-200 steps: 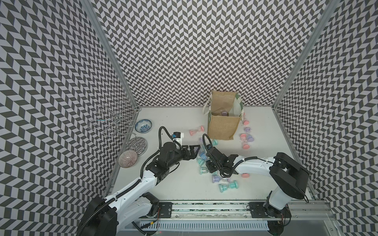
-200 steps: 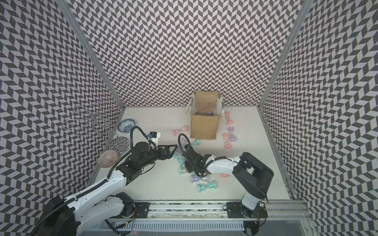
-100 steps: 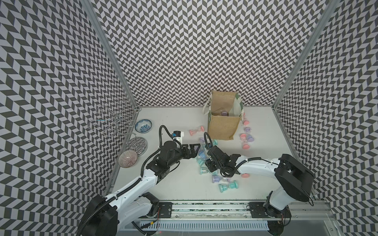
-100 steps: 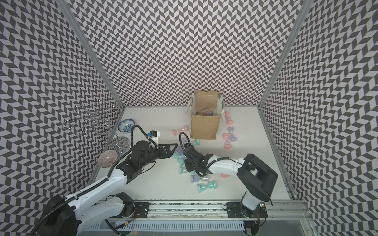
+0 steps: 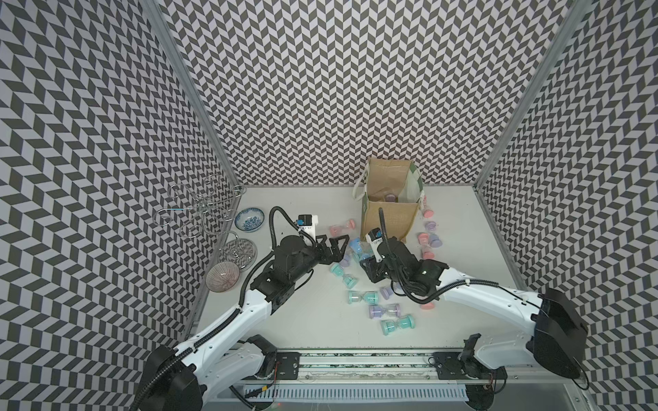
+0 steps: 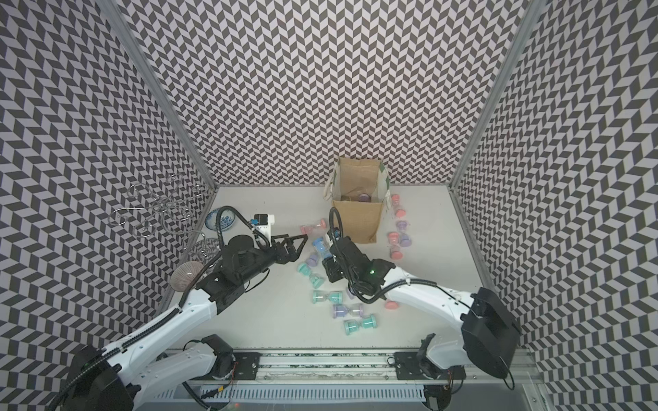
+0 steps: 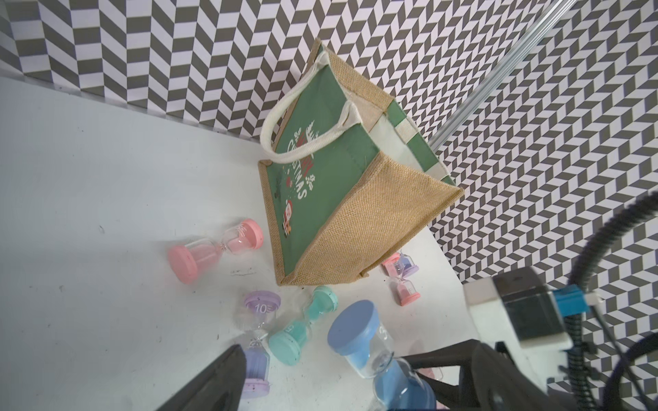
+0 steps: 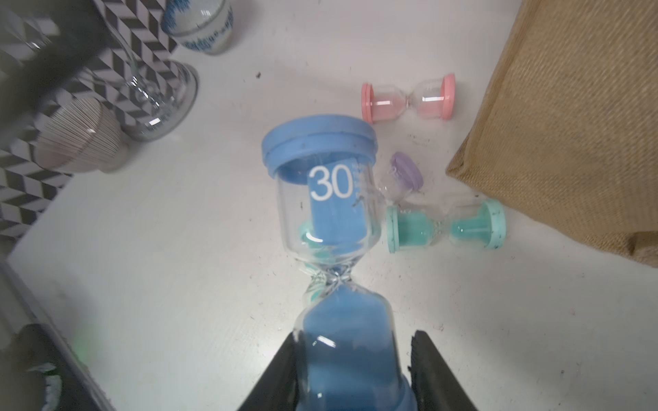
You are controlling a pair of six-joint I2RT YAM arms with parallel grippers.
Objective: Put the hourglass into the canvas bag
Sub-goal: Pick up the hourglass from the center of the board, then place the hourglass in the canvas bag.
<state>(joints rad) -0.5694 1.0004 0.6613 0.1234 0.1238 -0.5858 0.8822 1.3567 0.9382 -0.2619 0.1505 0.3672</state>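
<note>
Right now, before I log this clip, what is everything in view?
canvas bag: one, tan burlap with green side, standing at the table's back.
blue hourglass: one, blue, in the right gripper.
pink hourglasses: several, pink, lying either side of the bag.
teal hourglasses: several, teal, in front of the bag.
purple hourglasses: several, purple, scattered; one inside the bag.
blue-patterned bowl: one, left table edge.
striped bowl: one, pinkish, left table edge.
wire stand: one, silvery, between the bowls.
left gripper: black, open, empty.
right gripper: black, shut on blue hourglass.

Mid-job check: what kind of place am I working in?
Likely a robot test cell, not a home: chevron-patterned walls box in a white table, and the left arm and right arm mount on a metal rail.
</note>
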